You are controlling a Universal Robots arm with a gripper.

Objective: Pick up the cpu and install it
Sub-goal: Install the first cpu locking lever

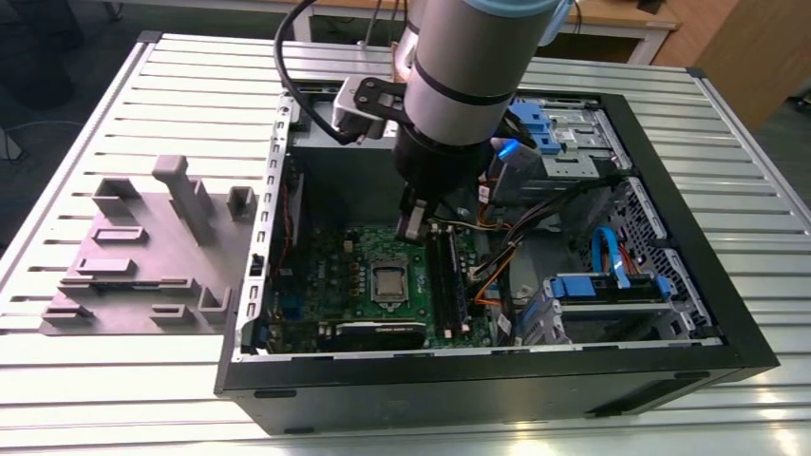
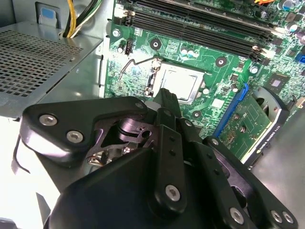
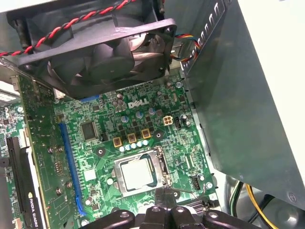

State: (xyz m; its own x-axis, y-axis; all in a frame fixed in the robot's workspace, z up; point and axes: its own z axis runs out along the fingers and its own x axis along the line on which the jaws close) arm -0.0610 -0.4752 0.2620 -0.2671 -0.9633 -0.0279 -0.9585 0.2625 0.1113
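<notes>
The ribbed silver metal counter (image 1: 152,104) spreads under everything, and on it lies the open black computer case (image 1: 507,380), side panel off, insides up. On the counter at nine o'clock from the case sits the grey plastic fixture block (image 1: 146,256) with its upright posts. Over the case hangs the thick grey and silver robot arm (image 1: 476,66), reaching down into the middle of the chassis.

Inside, the green motherboard (image 1: 342,275) lies flat on the case floor, and in the first wrist view a black cooling fan (image 3: 100,52) with a twisted red and black lead sits off the board's edge, at twelve o'clock from the socket. In the second wrist view a perforated grey metal box (image 2: 38,62) lies just beside the board.

The black end effector (image 1: 413,226) hovers low above the board; in the exterior view it is at one o'clock from the socket, near but apart. It is clenched shut on nothing.

There is the silver rectangular socket frame (image 3: 140,174), and seated inside it the cpu (image 3: 138,172), a small flat silvery-grey square with a pale rim, lying level in the socket in both wrist views (image 2: 178,82) and in the exterior view (image 1: 386,280). The frame's thin wire lever (image 2: 138,62) sticks out away from the socket.
</notes>
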